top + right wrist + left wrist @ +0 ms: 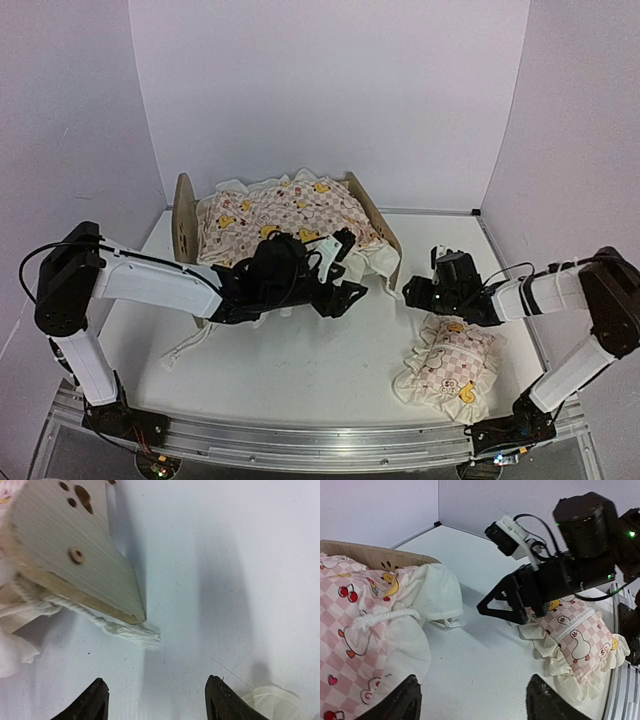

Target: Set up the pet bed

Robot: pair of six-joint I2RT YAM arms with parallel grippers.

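The light-wood pet bed (183, 220) stands at the back centre. A pink checked cartoon quilt (285, 215) is heaped over it, and its white frill spills past the front right corner. The matching pillow (450, 365) lies on the table at the front right. My left gripper (348, 265) hovers open by that frill; in the left wrist view it (475, 702) holds nothing, with the quilt (365, 630) to its left. My right gripper (418, 275) is open between bed and pillow. In the right wrist view it (160, 702) is empty, facing the paw-cutout board (65, 555).
A white cord end (130, 630) trails from under the board onto the table. The two grippers face each other closely over bare white table (470, 645). White walls (330, 90) close the back and sides. A metal rail (320, 440) runs along the near edge.
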